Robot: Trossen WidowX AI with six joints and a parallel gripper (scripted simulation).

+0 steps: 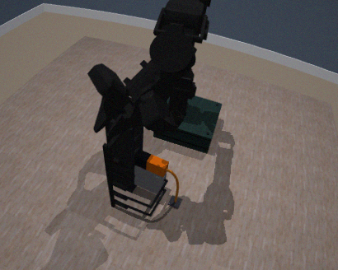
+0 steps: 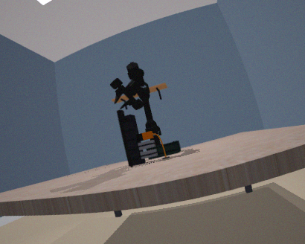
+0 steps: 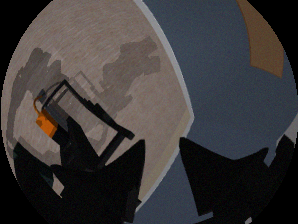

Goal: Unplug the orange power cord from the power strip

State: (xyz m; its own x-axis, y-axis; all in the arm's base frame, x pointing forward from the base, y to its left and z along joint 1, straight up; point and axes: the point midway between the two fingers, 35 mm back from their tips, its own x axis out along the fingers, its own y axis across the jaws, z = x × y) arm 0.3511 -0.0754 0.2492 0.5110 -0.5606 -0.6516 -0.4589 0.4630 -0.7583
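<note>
While the orange block-shaped plug (image 1: pixel 157 164) is seated in the upright black power strip (image 1: pixel 123 165) on the wood-grain table (image 1: pixel 257 165), its thin orange cord (image 1: pixel 176 185) is looped down to the table. The black parallel-jaw gripper (image 3: pixel 162 179) is seen partly closed, apparently empty, above and apart from the plug.
</note>
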